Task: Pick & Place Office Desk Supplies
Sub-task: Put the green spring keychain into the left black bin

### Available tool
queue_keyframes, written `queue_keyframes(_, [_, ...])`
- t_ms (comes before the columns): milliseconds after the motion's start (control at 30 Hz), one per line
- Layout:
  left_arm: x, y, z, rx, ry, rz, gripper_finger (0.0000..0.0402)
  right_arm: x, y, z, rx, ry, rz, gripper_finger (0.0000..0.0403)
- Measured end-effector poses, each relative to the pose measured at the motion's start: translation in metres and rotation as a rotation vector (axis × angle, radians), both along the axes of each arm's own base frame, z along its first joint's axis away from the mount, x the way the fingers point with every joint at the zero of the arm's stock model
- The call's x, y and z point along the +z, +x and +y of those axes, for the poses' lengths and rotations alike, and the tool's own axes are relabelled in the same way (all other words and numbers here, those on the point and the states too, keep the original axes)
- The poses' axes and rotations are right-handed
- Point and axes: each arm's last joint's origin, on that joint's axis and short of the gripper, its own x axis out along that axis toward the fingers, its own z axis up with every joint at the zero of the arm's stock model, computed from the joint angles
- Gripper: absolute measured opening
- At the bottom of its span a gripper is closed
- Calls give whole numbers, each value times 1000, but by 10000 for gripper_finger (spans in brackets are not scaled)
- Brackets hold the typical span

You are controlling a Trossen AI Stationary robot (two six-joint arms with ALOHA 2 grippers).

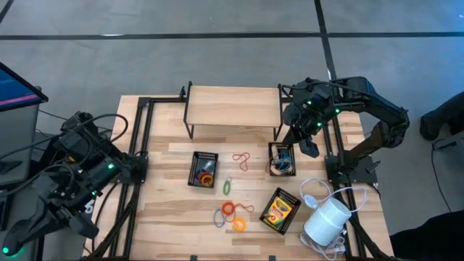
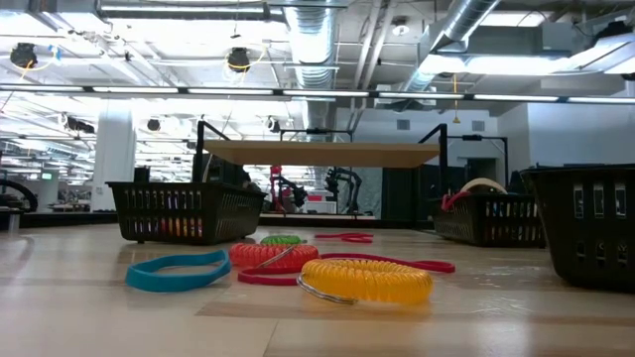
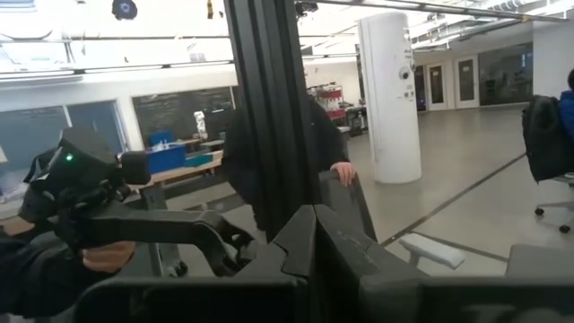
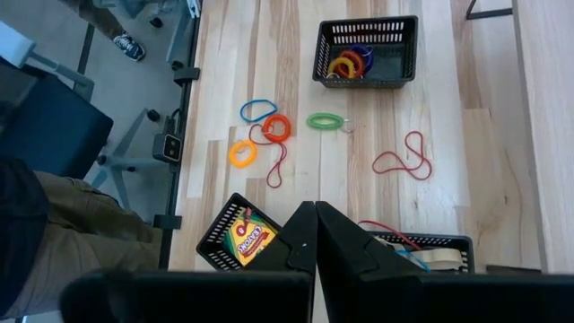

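Above the right mesh tray (image 1: 282, 161), closed right claw (image 1: 309, 149), left claw (image 3: 314, 235) closed off-table

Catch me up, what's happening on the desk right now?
Nothing is being handled at the moment. The right end effector hangs shut and empty above the right mesh tray, while the left end effector waits shut, off the table's left side. Some coloured loops already sit in the left mesh tray; a red loop, a green loop and a cluster of orange, red and blue loops lie loose on the table. The crayon box sits in a third tray.
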Motion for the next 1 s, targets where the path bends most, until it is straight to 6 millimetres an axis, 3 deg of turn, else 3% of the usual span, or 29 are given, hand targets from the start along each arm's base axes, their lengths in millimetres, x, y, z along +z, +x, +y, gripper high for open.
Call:
queue_keyframes(633, [0, -4, -4, -18, -9, 5, 1, -1, -1, 0, 2, 0, 17, 0])
queue_keyframes(1000, [-15, -11, -21, -70, -6, 36, 1, -1, -1, 0, 0, 1, 17, 0])
